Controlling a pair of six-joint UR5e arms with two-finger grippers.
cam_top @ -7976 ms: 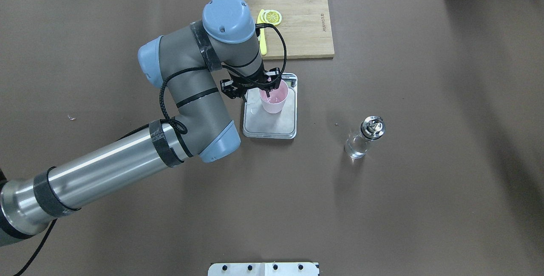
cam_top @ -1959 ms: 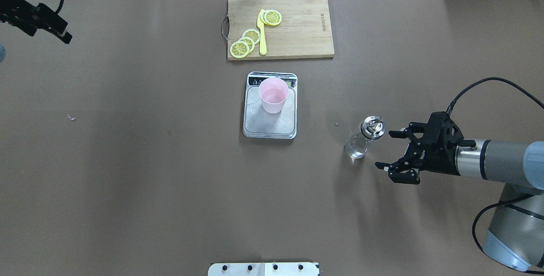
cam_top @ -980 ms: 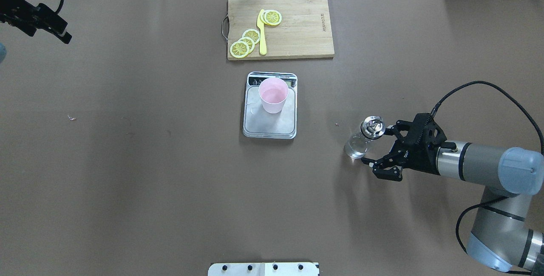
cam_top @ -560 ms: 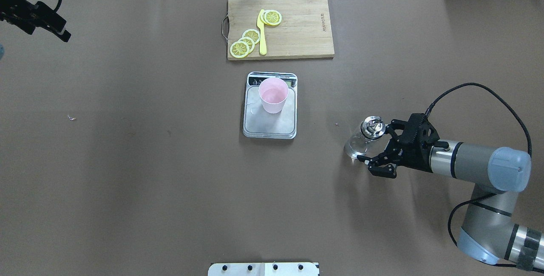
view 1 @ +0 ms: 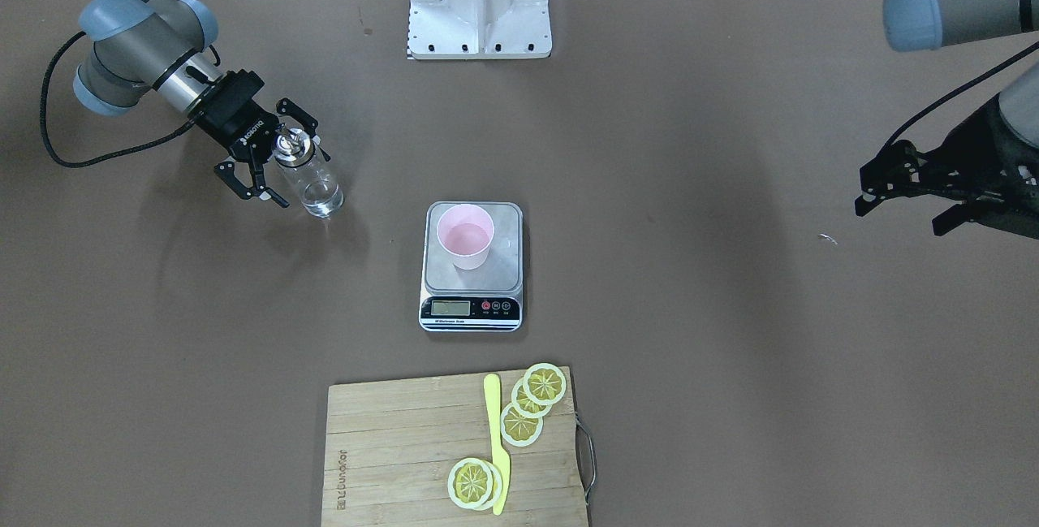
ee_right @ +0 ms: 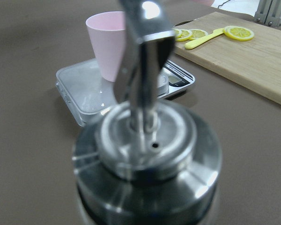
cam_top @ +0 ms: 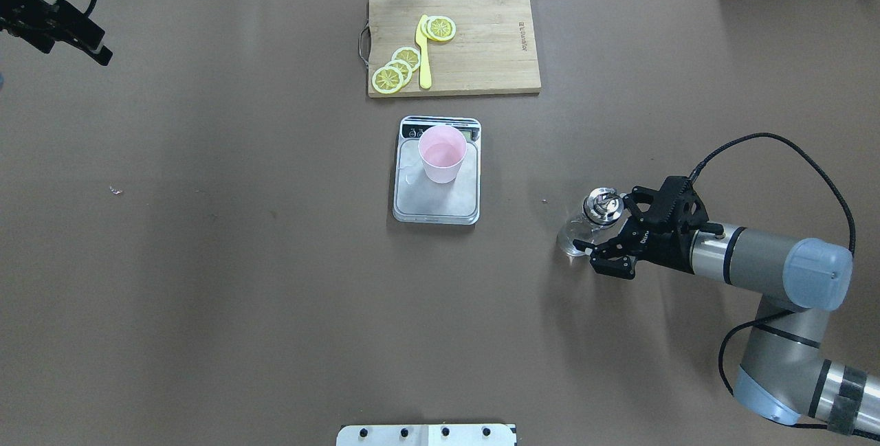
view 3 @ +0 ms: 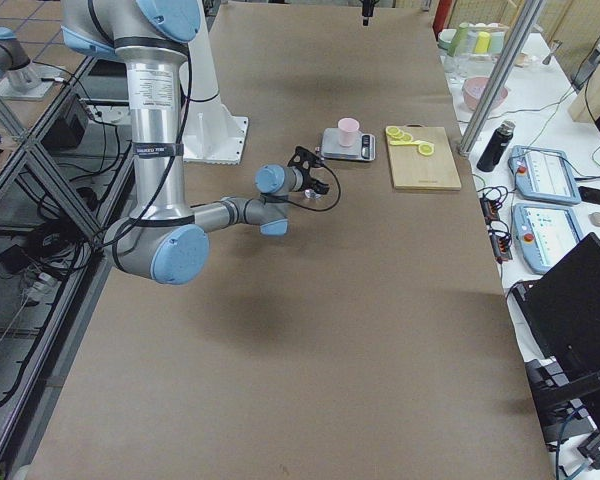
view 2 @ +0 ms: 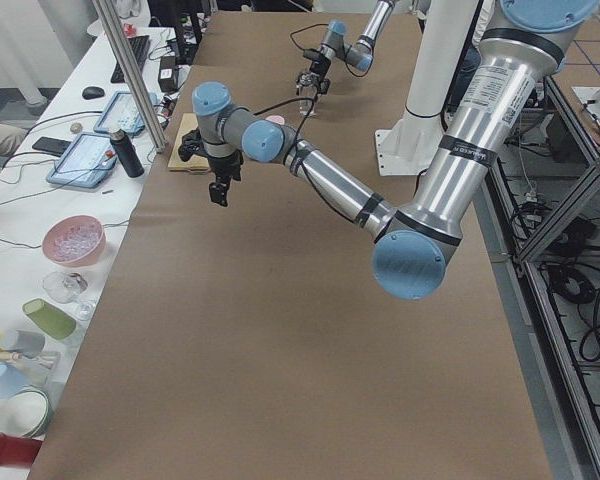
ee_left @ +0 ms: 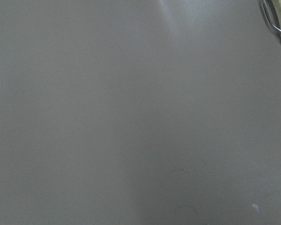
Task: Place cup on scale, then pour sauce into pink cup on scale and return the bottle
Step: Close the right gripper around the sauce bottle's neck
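Observation:
The pink cup (cam_top: 442,154) stands upright on the scale (cam_top: 436,207), toward its display end; it also shows in the front view (view 1: 464,236) and in the right wrist view (ee_right: 111,42). The clear glass bottle (cam_top: 581,231) with its silver spout stands on the table to the right of the scale. My right gripper (cam_top: 599,221) is open, with one finger on each side of the bottle (view 1: 314,184). The bottle's collar and spout (ee_right: 145,150) fill the right wrist view. My left gripper (view 1: 901,214) is open and empty, held high at the far left (cam_top: 93,51).
A wooden cutting board (cam_top: 488,54) with lemon slices (cam_top: 399,68) and a yellow knife (cam_top: 424,58) lies behind the scale. The robot's base plate (cam_top: 426,434) is at the near edge. The left wrist view shows mostly the brown table cover, with the cutting board's handle and corner at the top right.
The left arm let go of the cup and drew back to the far left. The right arm came in from the right, and its open fingers now flank the bottle.

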